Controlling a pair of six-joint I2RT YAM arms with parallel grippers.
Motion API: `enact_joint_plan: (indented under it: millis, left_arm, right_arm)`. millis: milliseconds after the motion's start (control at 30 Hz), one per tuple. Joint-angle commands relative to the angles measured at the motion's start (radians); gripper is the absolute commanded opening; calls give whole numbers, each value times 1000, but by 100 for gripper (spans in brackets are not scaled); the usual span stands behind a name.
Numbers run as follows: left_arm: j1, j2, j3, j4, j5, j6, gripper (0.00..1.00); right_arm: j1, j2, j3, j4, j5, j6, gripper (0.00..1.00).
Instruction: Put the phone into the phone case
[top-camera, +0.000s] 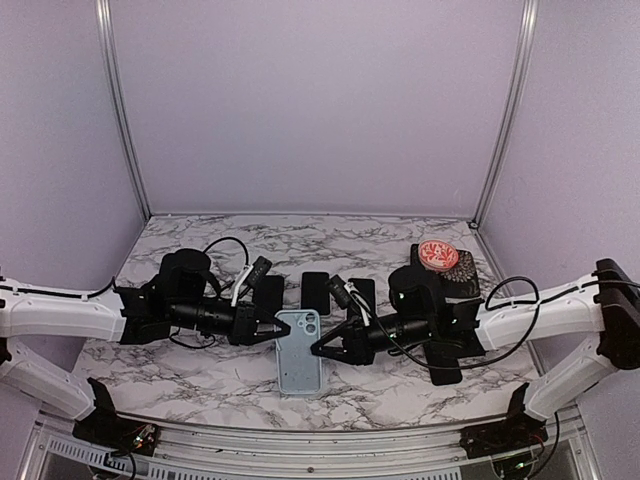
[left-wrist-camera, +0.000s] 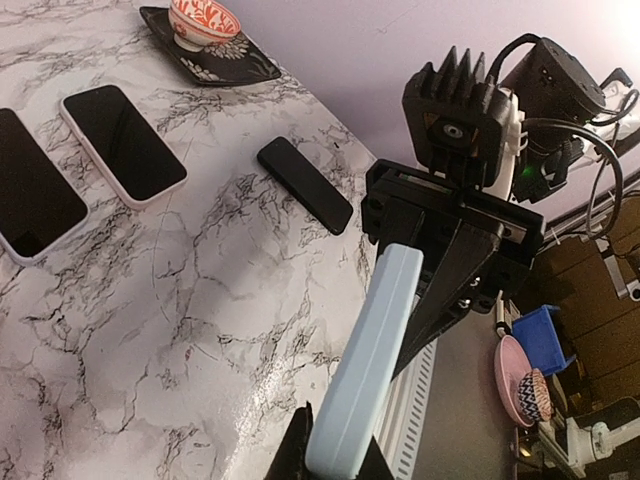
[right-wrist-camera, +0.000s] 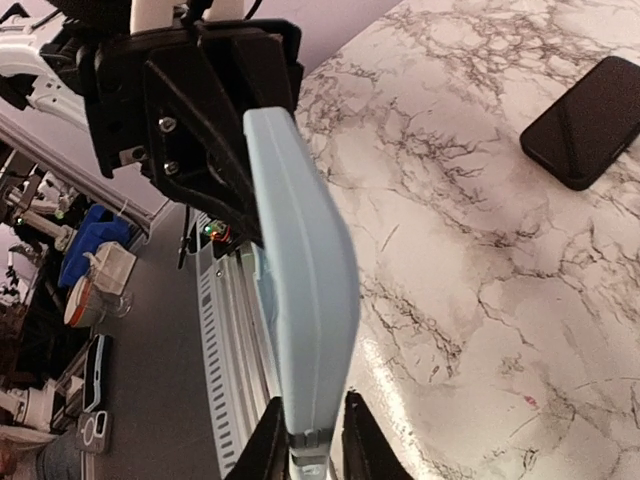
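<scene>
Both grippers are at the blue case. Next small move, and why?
Probably let go of the blue case with the right gripper: the left gripper pinches one edge, the right gripper is opening around the other, its open side with the camera cutout faces up, and dark phones lie on the table.

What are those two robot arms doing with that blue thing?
The left arm is holding a blue case, and the right arm is letting go of it. The left claw pinches one side and the right claw is opening around the other. Other phones lie on the table behind it. No phone is inside the case.
</scene>
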Motion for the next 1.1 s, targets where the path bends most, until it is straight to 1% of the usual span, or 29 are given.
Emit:
enact_joint_plan:
  millis: [0, 33, 67, 133, 200, 267, 300, 367, 400, 433, 467, 533, 667, 800, 933, 1067]
  left_arm:
    - [-2, 10, -25, 78, -13, -66, 0]
    - [-1, 18, -32, 78, -29, -82, 0]
    - [-1, 31, -39, 78, -40, -101, 0]
    - [-2, 72, -49, 78, -48, -138, 0]
    - [-2, 123, -50, 78, -49, -167, 0]
    - [-2, 171, -46, 78, -50, -195, 0]
    - [-2, 194, -43, 78, -50, -208, 0]
    - [-1, 240, -36, 78, -47, -239, 0]
    - [-1, 258, -33, 78, -43, -250, 0]
    - [-3, 277, -29, 78, -38, -257, 0]
    - [-3, 293, -24, 79, -32, -263, 0]
    - [-4, 316, -15, 78, -29, -270, 0]
    - [-3, 331, -5, 80, -36, -284, 0]
    - [-4, 351, 4, 79, -40, -291, 0]
    - [-3, 360, 4, 79, -39, -294, 0]
    - [-4, 359, 1, 81, -42, -292, 0]
  right_arm:
    - [4, 10, 29, 8, 50, 60, 33]
    - [3, 9, 53, -91, 107, 48, 43]
    - [-5, 7, 80, -210, 182, 41, 49]
    - [-40, 1, 130, -449, 321, 51, 56]
    - [-108, -13, 171, -672, 435, 83, 60]
    - [-152, -33, 212, -863, 560, 110, 69]
    - [-168, -44, 231, -939, 619, 121, 76]
    - [-191, -67, 261, -1083, 722, 148, 96]
    - [-204, -75, 272, -1147, 765, 164, 98]
    - [-220, -82, 275, -1200, 799, 172, 99]
    - [-240, -87, 269, -1230, 805, 171, 99]
    - [-297, -96, 223, -1245, 772, 148, 99]
    - [-420, -93, 137, -1206, 698, 67, 99]
    - [-512, -78, 90, -1137, 603, -10, 99]
    - [-570, -40, 82, -1101, 540, -61, 99]
    - [-575, 15, 82, -1084, 483, -95, 99]
